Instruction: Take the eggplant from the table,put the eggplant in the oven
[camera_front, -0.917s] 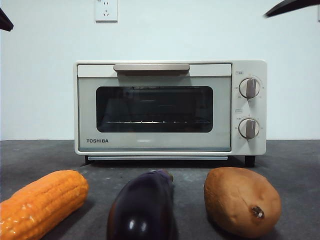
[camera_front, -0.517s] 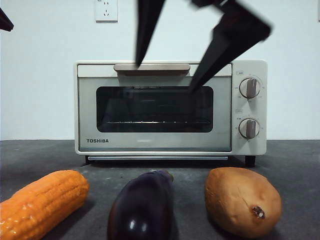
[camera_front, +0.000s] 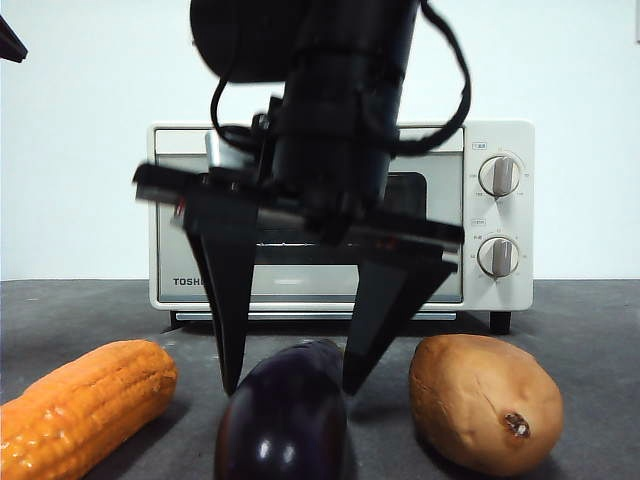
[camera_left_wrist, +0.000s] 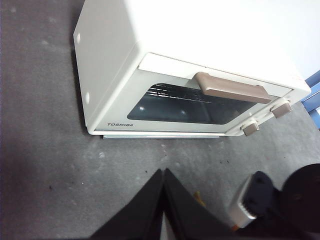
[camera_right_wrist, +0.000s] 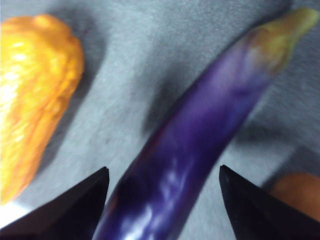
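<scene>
The dark purple eggplant (camera_front: 285, 420) lies on the grey table (camera_front: 80, 310) in front of the cream TOSHIBA oven (camera_front: 500, 290), whose glass door is closed. My right gripper (camera_front: 290, 388) has come down from above and is open, one jaw on each side of the eggplant's far half. In the right wrist view the eggplant (camera_right_wrist: 200, 145) runs between the jaws of the right gripper (camera_right_wrist: 162, 170), greenish stem end away from them; contact is not visible. My left gripper (camera_left_wrist: 163, 172) is shut and empty, held high over the table (camera_left_wrist: 45, 150) facing the oven (camera_left_wrist: 115, 85).
An orange corn cob (camera_front: 85, 405) lies to the left of the eggplant and a brown sweet potato (camera_front: 485, 400) to the right, both close to the open jaws. The corn cob (camera_right_wrist: 30, 100) and the sweet potato (camera_right_wrist: 295, 192) also flank the eggplant in the right wrist view.
The right arm has swung in from the upper right and dropped in front of the oven, bringing its open jaws down around the eggplant. The vegetables have not moved.
</scene>
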